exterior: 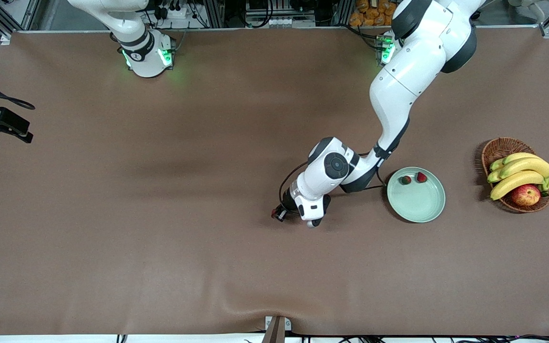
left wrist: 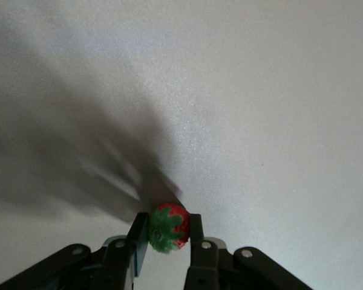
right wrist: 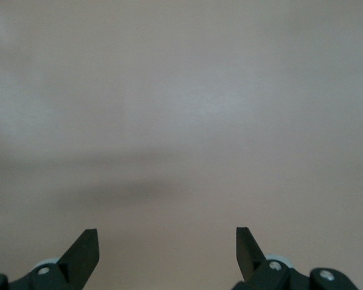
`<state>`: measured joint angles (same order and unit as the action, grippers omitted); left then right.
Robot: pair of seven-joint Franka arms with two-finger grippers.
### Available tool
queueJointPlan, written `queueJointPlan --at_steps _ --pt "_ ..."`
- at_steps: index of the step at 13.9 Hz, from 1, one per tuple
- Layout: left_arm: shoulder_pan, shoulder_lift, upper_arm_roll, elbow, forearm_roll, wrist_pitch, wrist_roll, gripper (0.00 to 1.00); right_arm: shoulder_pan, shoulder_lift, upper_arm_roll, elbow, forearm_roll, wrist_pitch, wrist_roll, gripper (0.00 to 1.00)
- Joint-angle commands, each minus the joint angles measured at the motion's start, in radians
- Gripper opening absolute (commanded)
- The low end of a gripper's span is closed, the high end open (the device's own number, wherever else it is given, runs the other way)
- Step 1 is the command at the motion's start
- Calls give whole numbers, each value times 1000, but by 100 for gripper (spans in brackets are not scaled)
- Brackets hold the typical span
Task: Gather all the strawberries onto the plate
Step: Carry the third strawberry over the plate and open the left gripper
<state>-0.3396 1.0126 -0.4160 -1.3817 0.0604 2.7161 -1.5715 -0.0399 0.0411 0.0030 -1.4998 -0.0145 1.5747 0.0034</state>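
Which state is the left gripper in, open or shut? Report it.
Shut on a strawberry: the left gripper has both fingers pressed against the berry's sides.

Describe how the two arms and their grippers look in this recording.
Both arms are glossy white with dark grey joint bands. The left arm has a round dark cap at its wrist and a thin black cable looping beside it. Each base glows green. The left gripper and right gripper have black fingers.

Two red strawberries (exterior: 412, 178) on mint-green plate (exterior: 417, 209), third strawberry (left wrist: 168, 227) pinched upright in left gripper (left wrist: 167, 232)
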Motion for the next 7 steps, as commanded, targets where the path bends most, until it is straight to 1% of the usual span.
queueJointPlan --at_steps 1,2,3,5,6,7 --pt "-12 32 3 33 -16 14 22 10 -20 -23 8 -25 62 11 12 100" --pt "-12 29 5 33 -14 14 21 4 -31 -18 9 -25 64 11 12 100" --pt "-10 21 5 30 -10 13 21 0 -34 -17 9 -27 64 16 12 100" --pt "4 -14 3 29 -5 -1 18 0 -34 -23 8 -27 64 5 14 100" --pt "11 -41 3 23 -4 -30 18 0 -35 -26 8 -27 64 -11 38 100" --pt "20 -70 3 24 -2 -92 18 0 -41 -26 8 -22 62 -43 81 100"
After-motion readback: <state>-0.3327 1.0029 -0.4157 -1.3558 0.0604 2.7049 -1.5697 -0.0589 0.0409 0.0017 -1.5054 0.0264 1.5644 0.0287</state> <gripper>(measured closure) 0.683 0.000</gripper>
